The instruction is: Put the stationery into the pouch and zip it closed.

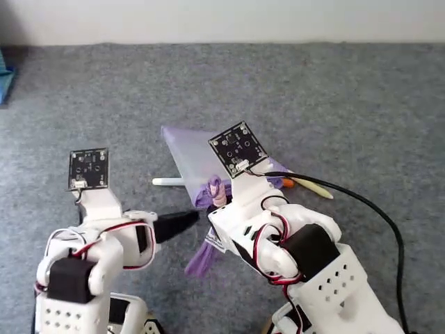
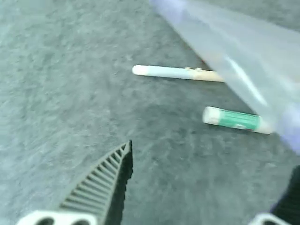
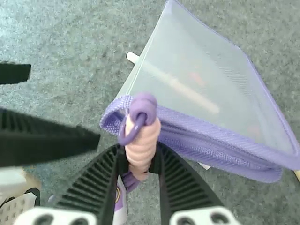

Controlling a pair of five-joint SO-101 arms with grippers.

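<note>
Clamps right claw [image 3: 138, 157] on pouch [image 3: 206, 93] pull [image 3: 140, 138]; holds left claw [image 2: 211, 173] open beside pouch, with pen [image 2: 173, 72] and green tube [image 2: 232, 118] at pouch edge.

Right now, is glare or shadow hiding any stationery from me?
High view: even light, faint shadows; the right arm hides part of the pouch. Left wrist view: a sheen streak on the pouch, but white pen and green stick lie unshaded. Right wrist view: pen visible dimly through the pouch wall.

You have the pouch [image 1: 189, 154] held up off the grey carpet [image 1: 334, 97], partly under the right arm.
Your right hand [image 1: 220, 203] meets its pink pull tab [image 1: 218, 193]; a white pen [image 1: 167, 181] juts past the pouch's edge.
</note>
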